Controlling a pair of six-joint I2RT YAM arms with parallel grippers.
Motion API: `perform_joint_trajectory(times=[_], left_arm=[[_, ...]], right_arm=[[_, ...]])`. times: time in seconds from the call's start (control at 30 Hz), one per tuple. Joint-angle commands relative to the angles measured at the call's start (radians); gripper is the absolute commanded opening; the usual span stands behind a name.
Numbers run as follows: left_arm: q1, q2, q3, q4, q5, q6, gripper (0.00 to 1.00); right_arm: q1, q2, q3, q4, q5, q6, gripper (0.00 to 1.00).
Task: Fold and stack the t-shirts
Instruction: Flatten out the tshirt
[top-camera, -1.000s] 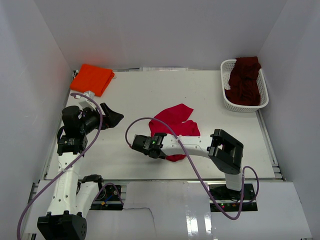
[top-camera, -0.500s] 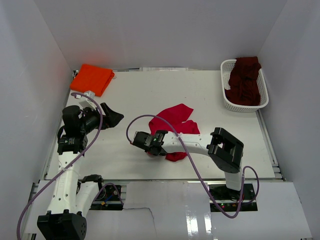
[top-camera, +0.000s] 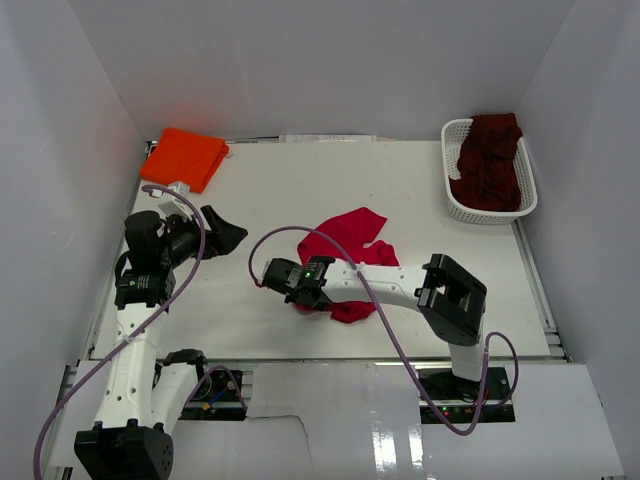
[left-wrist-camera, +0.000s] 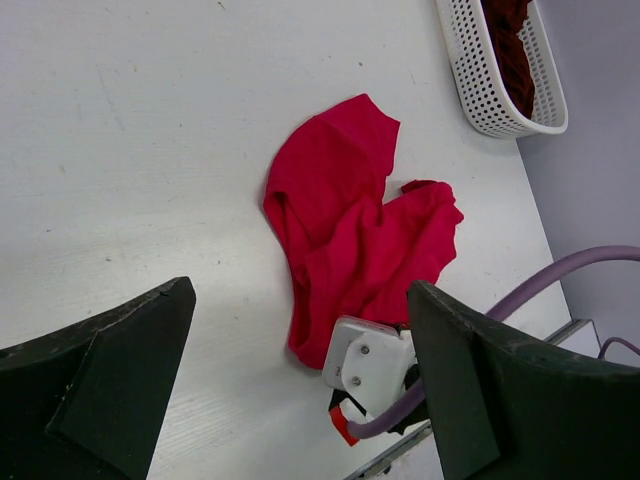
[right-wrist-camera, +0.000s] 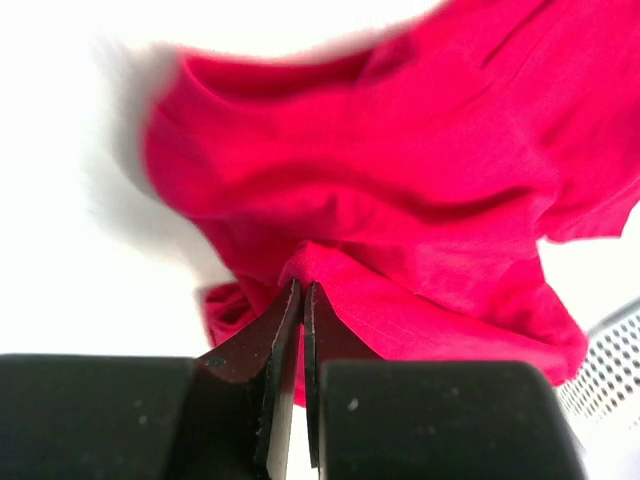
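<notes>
At the far left corner of the table (top-camera: 400, 190) the orange t-shirt (top-camera: 186, 157) lies folded, while the right gripper (right-wrist-camera: 302, 310) is clamped on the crumpled red t-shirt (top-camera: 350, 235) at the middle, the left gripper (top-camera: 225, 236) has its fingers apart, and the maroon t-shirt (top-camera: 488, 160) waits unfolded in the basket (top-camera: 480, 213).

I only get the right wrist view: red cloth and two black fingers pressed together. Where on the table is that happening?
Observer: Near the middle of the table. The right gripper pinches the near left edge of a crumpled red shirt.
Operator: Any other clothes around?
Observer: A folded orange shirt lies at the far left corner.
Operator: And the other arm?
Observer: The left gripper hangs open over the left side, apart from the red shirt.
</notes>
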Motion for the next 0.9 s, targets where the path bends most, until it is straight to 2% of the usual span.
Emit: perform_joint_trajectory(times=[0.0,0.1,0.23,0.3,0.43,0.53,0.7,0.77,0.87], left_arm=[[-0.003,-0.009,0.000,0.004,0.001,0.012,0.98],[-0.003,-0.010,0.000,0.004,-0.002,0.013,0.98],[-0.003,-0.013,0.000,0.004,-0.002,0.013,0.98],[-0.003,-0.013,0.000,0.004,-0.005,0.012,0.98],[-0.003,-0.013,0.000,0.002,-0.005,0.012,0.98],[-0.003,-0.015,0.002,0.002,-0.005,0.010,0.98],[-0.005,0.007,0.000,0.021,0.061,0.012,0.98],[-0.006,0.034,0.005,0.031,0.079,0.007,0.98],[-0.006,0.066,0.019,0.059,0.104,-0.001,0.98]], right_arm=[[-0.010,-0.038,0.176,0.000,-0.124,0.027,0.08],[-0.046,-0.048,0.279,0.000,-0.224,0.050,0.08],[-0.221,-0.062,0.425,0.000,-0.439,0.110,0.08],[-0.293,-0.064,0.494,0.000,-0.495,0.137,0.08],[-0.520,-0.050,0.604,-0.005,-0.597,0.211,0.08],[-0.661,-0.029,0.721,-0.011,-0.738,0.269,0.08],[-0.770,0.053,0.975,-0.072,-0.826,0.305,0.08],[-0.810,0.033,0.973,-0.045,-0.881,0.326,0.08],[-0.843,-0.051,0.876,0.026,-0.846,0.335,0.08]])
